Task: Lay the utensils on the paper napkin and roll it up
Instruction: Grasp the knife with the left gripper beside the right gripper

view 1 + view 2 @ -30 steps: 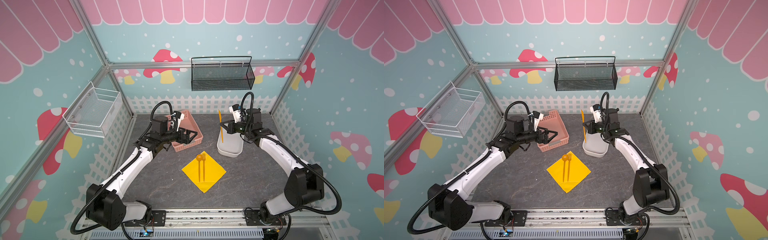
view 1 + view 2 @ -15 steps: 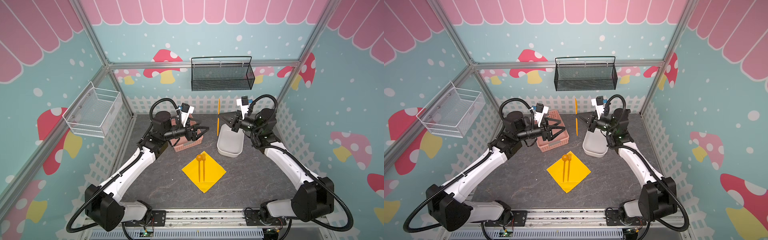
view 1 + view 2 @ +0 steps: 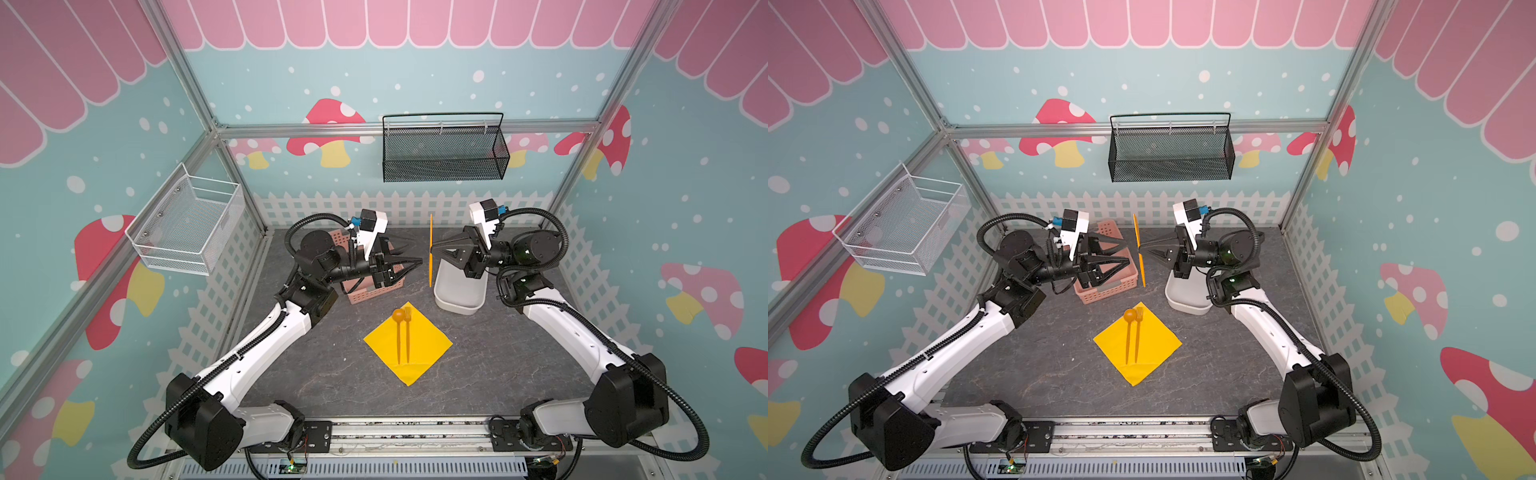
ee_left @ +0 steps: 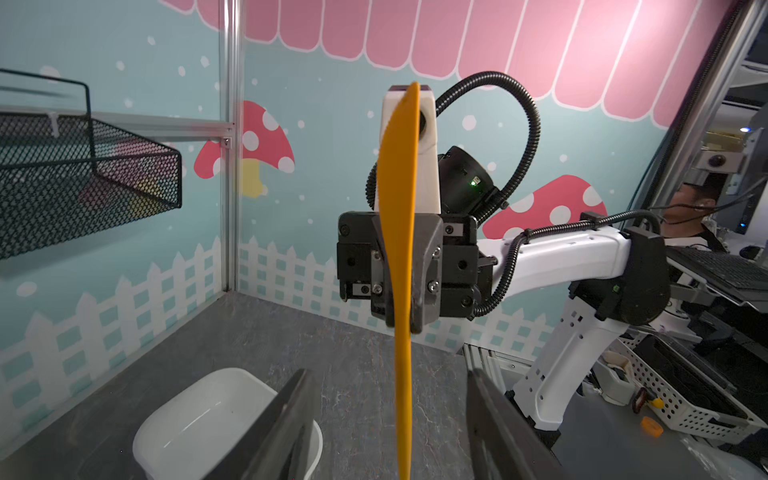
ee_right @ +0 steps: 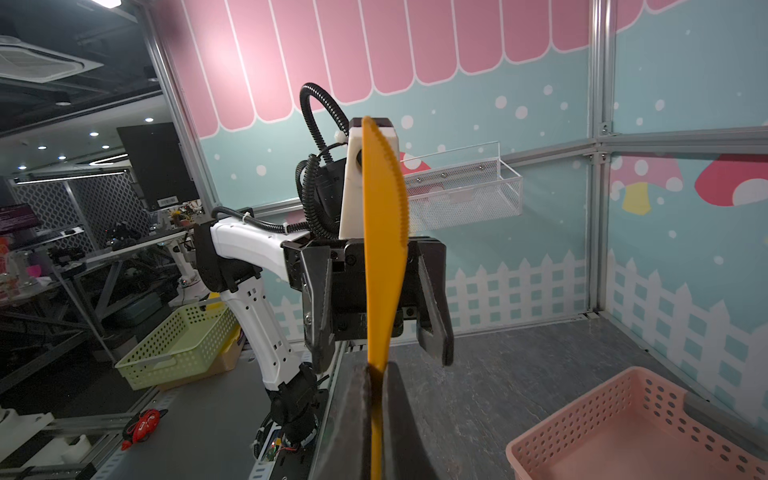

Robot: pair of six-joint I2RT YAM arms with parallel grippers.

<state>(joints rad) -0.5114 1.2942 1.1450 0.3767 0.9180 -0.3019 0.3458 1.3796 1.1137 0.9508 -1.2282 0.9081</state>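
Above the grey tabletop (image 3: 332, 386) the right gripper (image 3: 433, 249) pinches the orange knife (image 3: 430, 232) upright, while the left gripper (image 3: 415, 254) faces it with jaws parted, handle lined up between them, well above the paper napkin (image 3: 428, 345) holding spoon (image 3: 398, 316) and fork (image 3: 408, 328).

No text, brand, number or sign can be read anywhere; the small white sticker (image 5: 167, 202) on the dark screen (image 5: 156, 166) outside the cell, seen in the right wrist view, is too blurred to make out.
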